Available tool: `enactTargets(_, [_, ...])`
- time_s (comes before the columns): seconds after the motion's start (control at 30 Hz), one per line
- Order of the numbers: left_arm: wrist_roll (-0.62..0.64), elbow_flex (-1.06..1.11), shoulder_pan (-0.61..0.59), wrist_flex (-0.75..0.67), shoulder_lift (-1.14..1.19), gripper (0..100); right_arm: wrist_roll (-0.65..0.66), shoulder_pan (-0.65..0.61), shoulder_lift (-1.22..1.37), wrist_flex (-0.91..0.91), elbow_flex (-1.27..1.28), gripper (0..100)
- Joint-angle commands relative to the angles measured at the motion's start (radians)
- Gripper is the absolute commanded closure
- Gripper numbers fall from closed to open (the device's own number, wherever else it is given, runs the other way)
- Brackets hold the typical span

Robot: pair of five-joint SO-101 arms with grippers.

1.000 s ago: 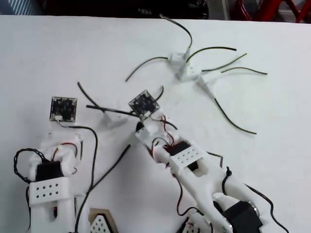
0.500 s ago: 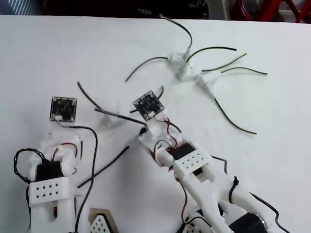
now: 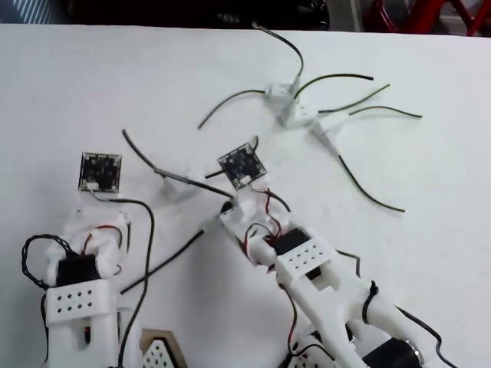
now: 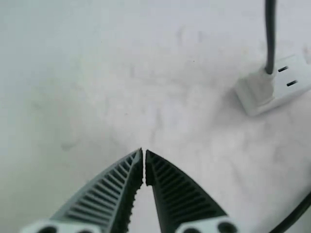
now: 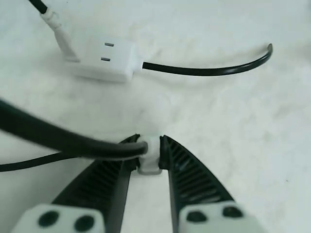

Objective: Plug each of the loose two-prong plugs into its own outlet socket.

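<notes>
My right gripper is shut on a small white plug whose black cable runs off to one side. Just beyond it lies a white outlet block with two slots facing up, a black cable leaving one end and another lead at the other. In the high view the right arm's gripper sits at the table's middle. My left gripper is shut on nothing above bare table, with the same white two-slot outlet off to its side, a cable entering it.
A cluster of white connectors with several black leads spreads over the far middle of the table. A long black cable trails between the two arms. The left arm stands at the near left corner.
The right arm has shifted a little to the right and nearer, keeping the plug in its grip, and the trailing cable swung with it. The left arm has not moved.
</notes>
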Motion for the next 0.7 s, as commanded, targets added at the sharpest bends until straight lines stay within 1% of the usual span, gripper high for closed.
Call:
enactTargets(0.0, [0.000, -0.005, -0.007, -0.021, -0.021, 97, -0.012, -0.007, 0.013, -0.036, 0.031, 98.2])
enactTargets(0.13, [0.000, 0.000, -0.007, -0.021, -0.021, 97, -0.014, 0.007, 0.041, -0.111, 0.032, 98.2])
enactTargets(0.23, [0.000, 0.000, -0.007, -0.021, -0.021, 97, -0.014, 0.025, 0.008, -0.150, 0.035, 98.2])
enactTargets(0.53, [0.000, 0.000, -0.007, -0.021, -0.021, 97, -0.014, 0.024, -0.165, -0.148, 0.110, 98.2])
enactTargets(0.67, [0.000, 0.000, -0.007, -0.021, -0.021, 97, -0.014, 0.012, -0.200, -0.150, 0.147, 98.2])
